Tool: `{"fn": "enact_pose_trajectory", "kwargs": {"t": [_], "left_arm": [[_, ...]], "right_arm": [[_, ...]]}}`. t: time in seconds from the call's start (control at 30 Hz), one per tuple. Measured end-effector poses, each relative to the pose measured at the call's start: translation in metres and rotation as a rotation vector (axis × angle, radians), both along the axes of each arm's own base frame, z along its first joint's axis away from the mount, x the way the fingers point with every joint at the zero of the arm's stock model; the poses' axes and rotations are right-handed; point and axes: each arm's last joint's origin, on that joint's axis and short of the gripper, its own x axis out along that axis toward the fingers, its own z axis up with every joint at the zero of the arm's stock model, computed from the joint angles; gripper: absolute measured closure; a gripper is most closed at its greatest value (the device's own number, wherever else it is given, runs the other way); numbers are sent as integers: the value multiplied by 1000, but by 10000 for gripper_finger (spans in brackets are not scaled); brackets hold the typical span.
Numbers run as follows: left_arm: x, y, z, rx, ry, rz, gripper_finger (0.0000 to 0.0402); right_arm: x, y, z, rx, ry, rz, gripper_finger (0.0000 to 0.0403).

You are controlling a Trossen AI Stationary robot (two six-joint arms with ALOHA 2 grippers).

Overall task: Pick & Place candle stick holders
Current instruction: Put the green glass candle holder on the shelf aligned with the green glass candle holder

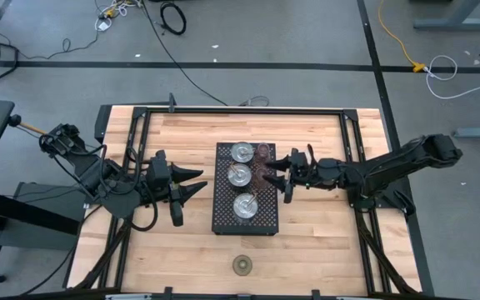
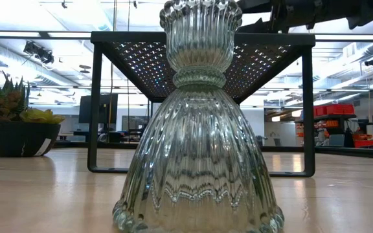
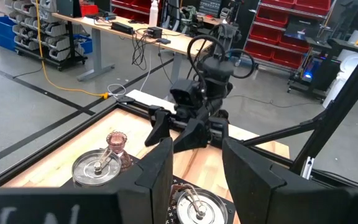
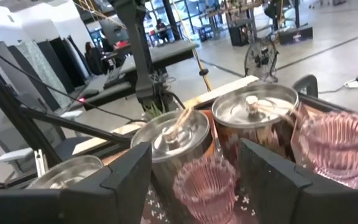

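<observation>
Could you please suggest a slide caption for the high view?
Right gripper open beside pink glass holders on the black perforated tray with three silver cups; left gripper waits.

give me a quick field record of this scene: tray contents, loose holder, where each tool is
tray: black perforated tray at table centre
on tray: three silver holders in a row, two pink glass holders beside them on the right-arm side
off tray: one ribbed glass holder alone near the table's front edge
right tool: open, fingers either side of a pink glass holder on the tray
left tool: part open, empty, just off the tray's left side
</observation>
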Motion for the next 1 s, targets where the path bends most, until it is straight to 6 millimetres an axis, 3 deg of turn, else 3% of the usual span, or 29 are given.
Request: {"fn": "enact_pose_trajectory", "kwargs": {"t": [0.47, 0.67, 1.0], "left_arm": [[0, 0, -1, 5, 6, 0, 260], [0, 0, -1, 8, 7, 2, 260], [0, 0, -1, 19, 9, 8, 260]], "right_arm": [[-25, 9, 32, 21, -139, 83, 169], [-40, 30, 44, 125, -198, 271, 188], [-52, 78, 37, 387, -132, 520, 218]]}}
